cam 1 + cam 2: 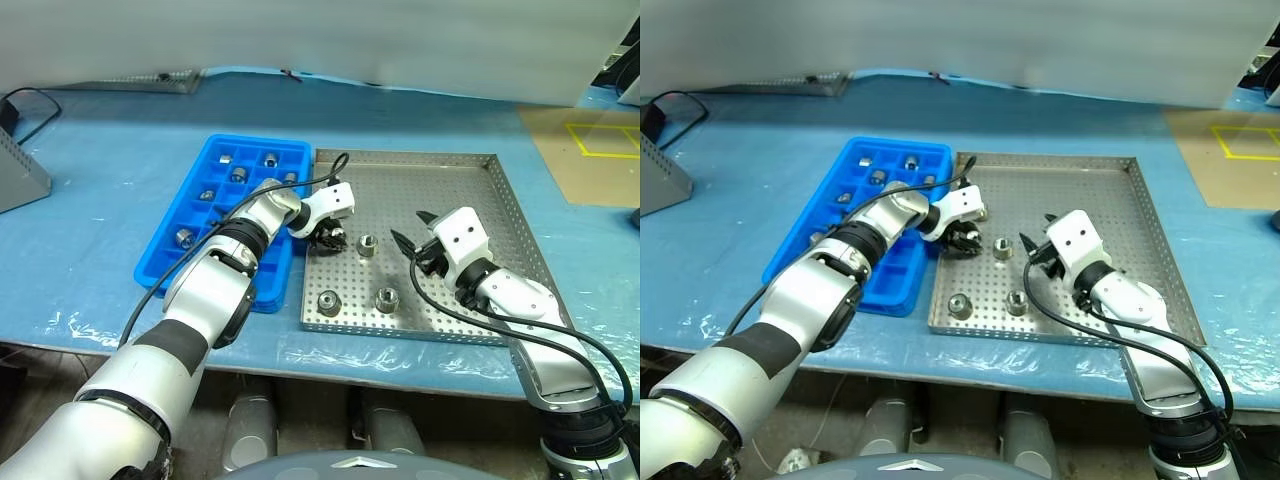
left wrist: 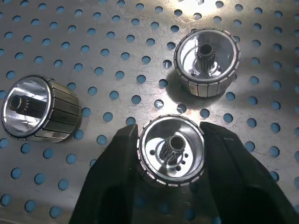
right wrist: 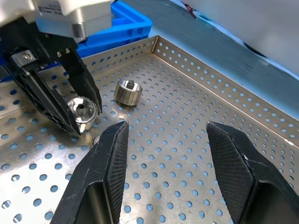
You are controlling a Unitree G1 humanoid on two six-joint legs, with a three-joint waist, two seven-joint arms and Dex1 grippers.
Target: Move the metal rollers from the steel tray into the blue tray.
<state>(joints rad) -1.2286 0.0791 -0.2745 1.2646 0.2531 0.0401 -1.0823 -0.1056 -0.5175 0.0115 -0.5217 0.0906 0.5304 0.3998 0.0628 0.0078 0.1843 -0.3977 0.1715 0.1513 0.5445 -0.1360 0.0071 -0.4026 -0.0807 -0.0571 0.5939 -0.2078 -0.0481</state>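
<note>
While the left gripper (image 1: pixel 328 236) pinches one metal roller (image 2: pixel 171 150) between its fingers on the steel tray (image 1: pixel 470 200) and the right gripper (image 1: pixel 415 243) hovers spread, the grasp seems made; next, lift toward the blue tray (image 1: pixel 165 255).

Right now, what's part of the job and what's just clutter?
Job: metal rollers, steel tray, blue tray, left tool shut on a roller, right tool open.
Clutter: grey box, black cable.
</note>
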